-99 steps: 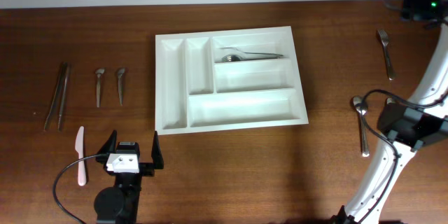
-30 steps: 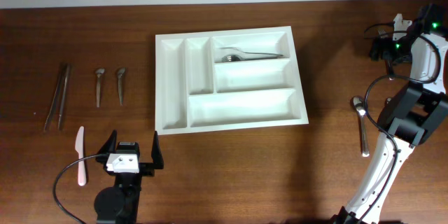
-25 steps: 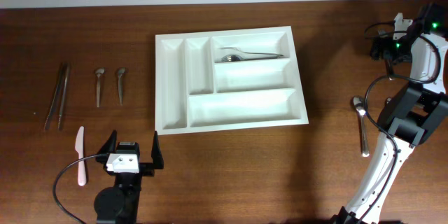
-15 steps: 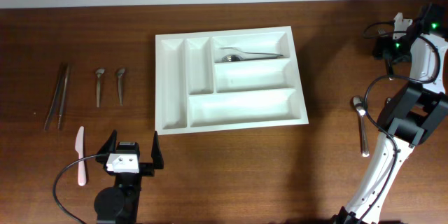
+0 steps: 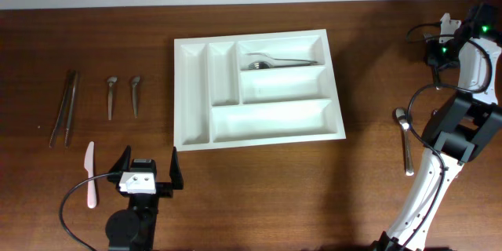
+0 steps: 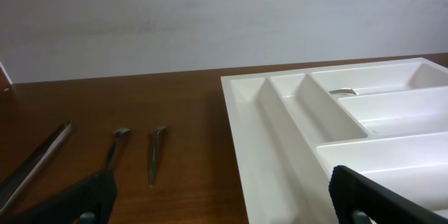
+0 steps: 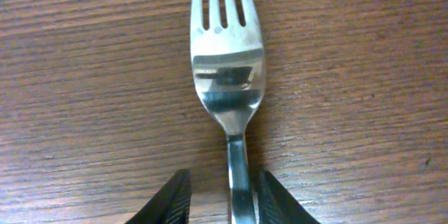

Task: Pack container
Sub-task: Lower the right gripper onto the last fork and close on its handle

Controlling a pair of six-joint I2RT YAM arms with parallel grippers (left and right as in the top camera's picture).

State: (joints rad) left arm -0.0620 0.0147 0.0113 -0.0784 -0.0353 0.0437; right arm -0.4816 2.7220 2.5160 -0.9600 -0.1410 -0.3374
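The container (image 5: 180,94) is a white compartment tray at the table's middle, with two metal utensils (image 5: 278,63) in its top long compartment. A steel fork (image 7: 227,70) lies flat on the wood at the back right, tines pointing away from the wrist camera. My right gripper (image 7: 225,185) is down over the fork's handle. Its jaws are narrowed to either side, the right finger at the handle and a small gap showing at the left. From overhead my right gripper (image 5: 434,51) hides the fork. My left gripper (image 5: 147,171) rests wide open near the front left, holding nothing.
A spoon (image 5: 405,145) lies at the right beside my right arm's base. On the left are a pair of long metal sticks (image 5: 64,107), two small spoons (image 5: 110,96) (image 5: 135,96) and a pink knife (image 5: 90,174). The tray's left end (image 6: 280,133) fills the right half of the left wrist view.
My right arm has swung to the back right and now covers the fork that showed there. Over the last second it only shifted slightly. The left arm has not moved.
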